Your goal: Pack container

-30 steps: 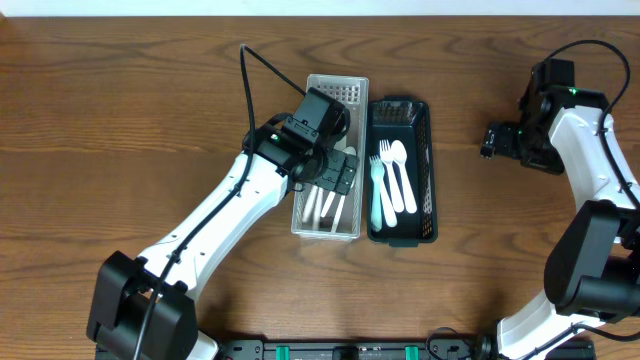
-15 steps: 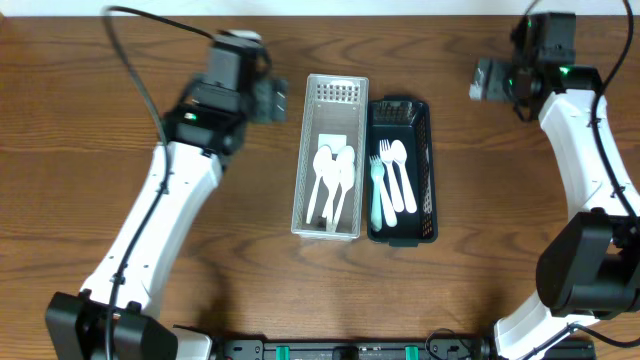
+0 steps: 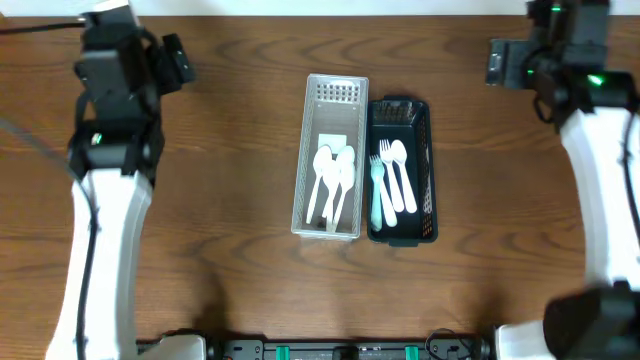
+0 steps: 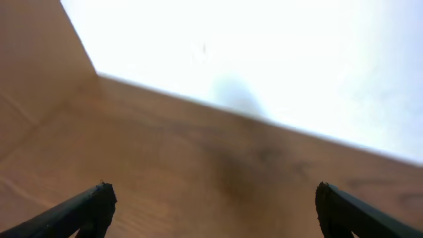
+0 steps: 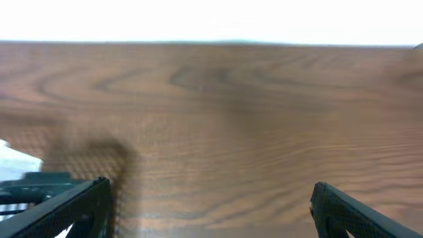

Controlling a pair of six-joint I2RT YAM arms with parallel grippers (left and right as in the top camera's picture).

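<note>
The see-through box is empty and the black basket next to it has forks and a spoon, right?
No, the see-through box isn't empty: the overhead view shows white spoons lying in it. The black basket next to it does have forks and a spoon.

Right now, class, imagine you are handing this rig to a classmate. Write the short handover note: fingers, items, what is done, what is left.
Left gripper: fingers wide apart, empty, above bare table near the far left corner.
Right gripper: fingers wide apart, empty, near the far right edge.
Clear container, table centre: holds white spoons.
Black basket, right beside it: holds a teal fork and pale utensils.
Done: all visible cutlery lies inside these two; none lies loose.
Left: nothing in view to pick up, so check whether packing is complete before moving.
</note>
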